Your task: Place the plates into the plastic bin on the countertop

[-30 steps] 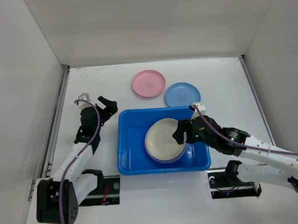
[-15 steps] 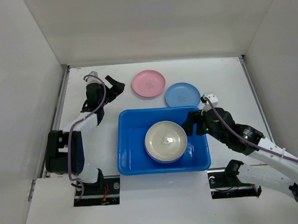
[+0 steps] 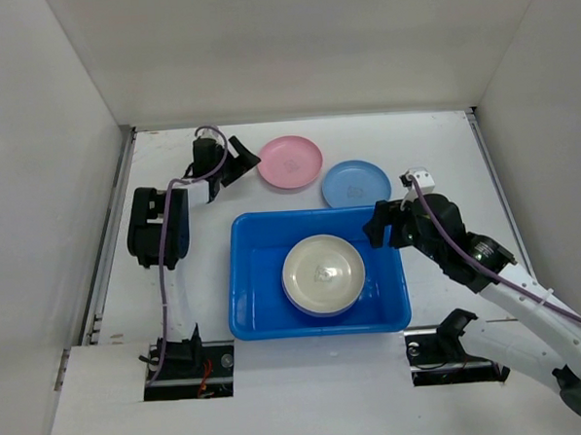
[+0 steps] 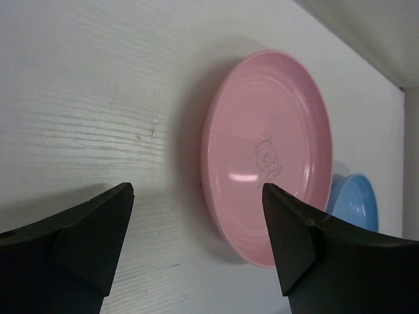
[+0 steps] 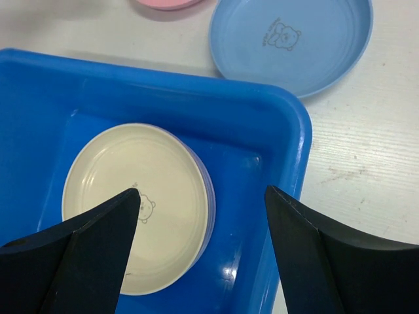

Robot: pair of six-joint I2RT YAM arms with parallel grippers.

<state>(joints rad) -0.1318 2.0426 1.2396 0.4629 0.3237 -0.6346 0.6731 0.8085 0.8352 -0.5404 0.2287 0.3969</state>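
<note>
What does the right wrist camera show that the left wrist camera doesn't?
Only the right wrist view shows the blue plastic bin, with a cream plate stacked on a lilac plate inside. Only the left wrist view shows the pink plate nearly whole, with its bear mark. Both show the light blue plate, part of the pink plate, and the white countertop.

The glossy rectangular plastic bin (image 3: pixel 243 278) is a bright, saturated blue. Inside it, the top round matte plate (image 3: pixel 323 271) is cream, and a thin lilac edge of another plate (image 5: pixel 210 196) peeks out beneath it. The flat countertop (image 3: pixel 443 151) is plain white with faint grey grain streaks. On it sit a pastel pink round plate (image 3: pixel 290 163) and a light blue round plate (image 3: pixel 355 183). All three plates with visible faces carry a faint outlined bear mark at the centre. The left gripper (image 4: pixel 196 190) and right gripper (image 5: pixel 201 190) are matte black.
</note>
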